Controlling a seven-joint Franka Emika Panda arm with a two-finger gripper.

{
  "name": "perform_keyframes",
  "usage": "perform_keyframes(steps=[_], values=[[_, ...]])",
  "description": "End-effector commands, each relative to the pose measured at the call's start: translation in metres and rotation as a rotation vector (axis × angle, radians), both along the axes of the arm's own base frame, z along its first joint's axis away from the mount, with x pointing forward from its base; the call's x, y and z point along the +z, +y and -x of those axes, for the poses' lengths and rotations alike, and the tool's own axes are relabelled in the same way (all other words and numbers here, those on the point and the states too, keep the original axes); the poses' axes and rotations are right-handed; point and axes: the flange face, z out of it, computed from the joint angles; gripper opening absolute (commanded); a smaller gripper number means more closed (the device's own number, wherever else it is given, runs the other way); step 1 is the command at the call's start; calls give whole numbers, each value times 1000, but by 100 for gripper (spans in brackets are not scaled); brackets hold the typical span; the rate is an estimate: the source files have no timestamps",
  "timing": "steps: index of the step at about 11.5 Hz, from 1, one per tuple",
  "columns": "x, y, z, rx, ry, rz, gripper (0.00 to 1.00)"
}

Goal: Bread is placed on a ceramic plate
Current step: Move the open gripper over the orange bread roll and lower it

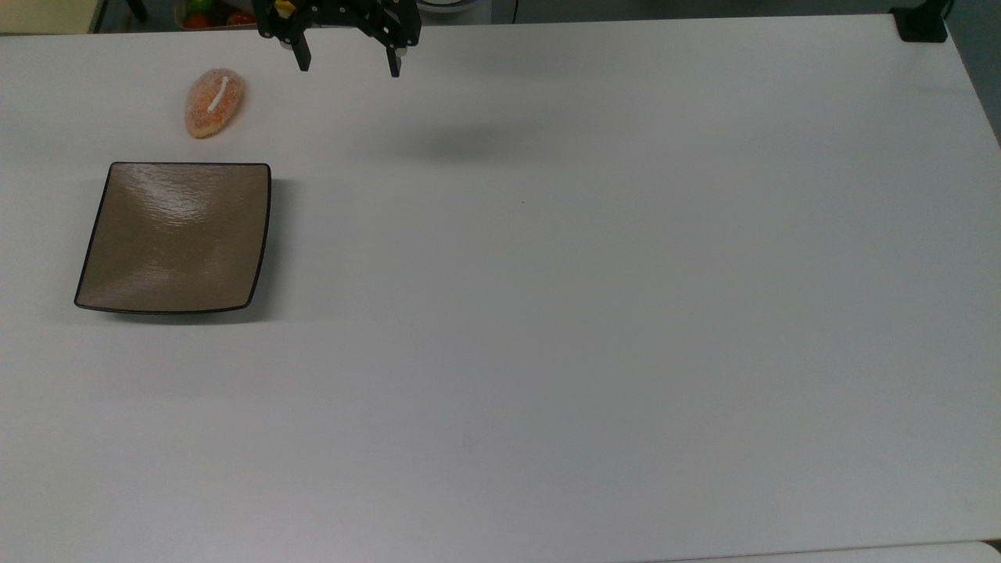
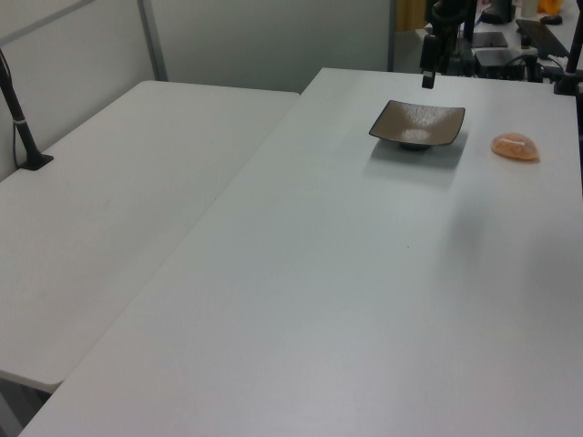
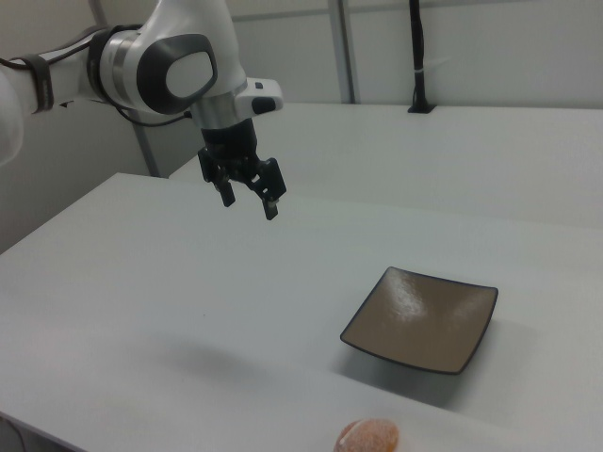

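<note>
On the white table [image 1: 594,313] we find the plate [image 1: 176,234] lying flat and bare near the top view's left edge, its glossy brown face catching the light. Just beyond its far edge in the top view, apart from it, sits the bun [image 1: 213,102], orange-brown with its white stripe on top, resting directly on the table. In the left view we see the bun [image 2: 516,146] to the right of the plate [image 2: 417,125], with a gap between them; in the right view the bun [image 3: 368,436] shows at the bottom edge, nearer the camera than the plate [image 3: 421,319]. The gripper [image 1: 347,65] hangs above the table at the top view's upper edge, to the right of the bun and well clear of it. We see its two fingers spread wide apart with nothing between them, and in the right view the gripper [image 3: 249,200] points down from the white arm [image 3: 160,66], high over the tabletop and away from the plate.
</note>
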Motion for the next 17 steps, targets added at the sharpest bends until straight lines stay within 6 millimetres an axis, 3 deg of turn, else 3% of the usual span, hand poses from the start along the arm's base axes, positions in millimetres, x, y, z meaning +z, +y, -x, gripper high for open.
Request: perform_keyframes(steps=[1, 10, 14, 17], values=[[2, -1, 4, 9, 28, 5, 100], [7, -9, 6, 0, 17, 7, 100], [6, -63, 17, -39, 18, 19, 100], [-26, -118, 40, -49, 86, 99, 100]])
